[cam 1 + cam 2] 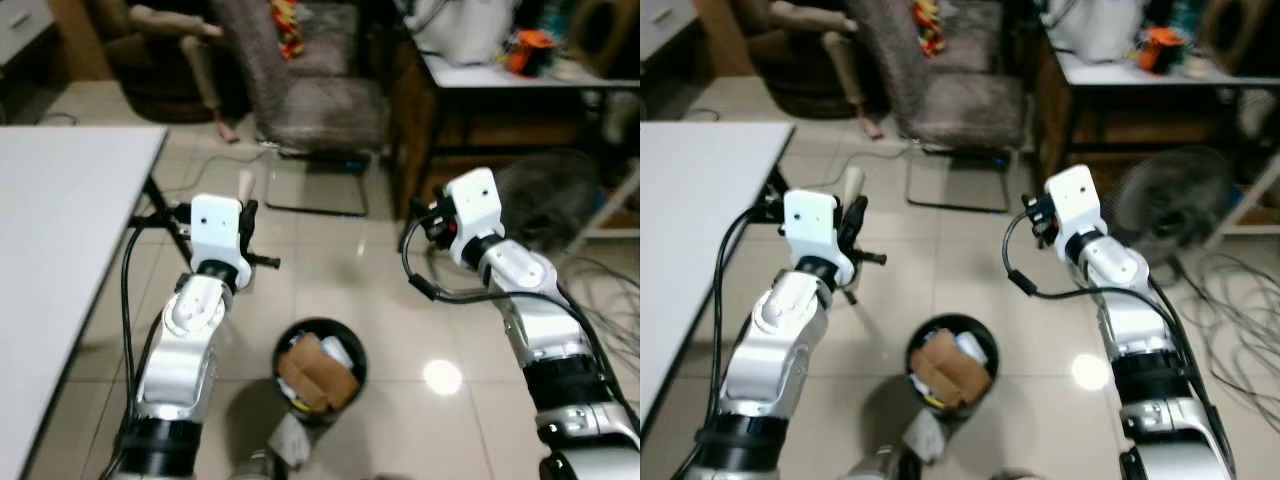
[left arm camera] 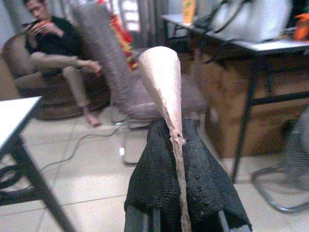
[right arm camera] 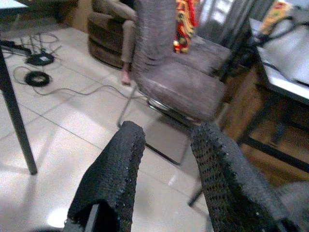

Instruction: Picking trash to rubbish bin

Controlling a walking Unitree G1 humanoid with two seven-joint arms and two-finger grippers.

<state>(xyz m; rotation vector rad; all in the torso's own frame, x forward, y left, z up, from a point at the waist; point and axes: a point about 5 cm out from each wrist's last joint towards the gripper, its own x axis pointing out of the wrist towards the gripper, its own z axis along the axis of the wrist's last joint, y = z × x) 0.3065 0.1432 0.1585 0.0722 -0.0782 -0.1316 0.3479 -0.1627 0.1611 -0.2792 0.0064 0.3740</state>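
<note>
A round black rubbish bin (image 1: 320, 378) stands on the tiled floor between my arms, with brown cardboard and white scraps inside. My left gripper (image 2: 176, 145) is raised above and to the left of the bin, shut on a flat, pale pink-beige piece of trash (image 2: 164, 82) that sticks up past the fingertips; it shows as a pale strip (image 1: 246, 185) in the head view. My right gripper (image 3: 166, 140) is held up to the right of the bin, open, with nothing between its fingers (image 3: 116, 169).
A white table (image 1: 60, 230) runs along my left. Ahead stands a grey upholstered chair (image 1: 320, 100), and a person (image 2: 53, 48) sits on a seat behind it. At right are a desk (image 1: 520, 75), a floor fan (image 1: 1170, 205) and loose cables (image 1: 1230, 330).
</note>
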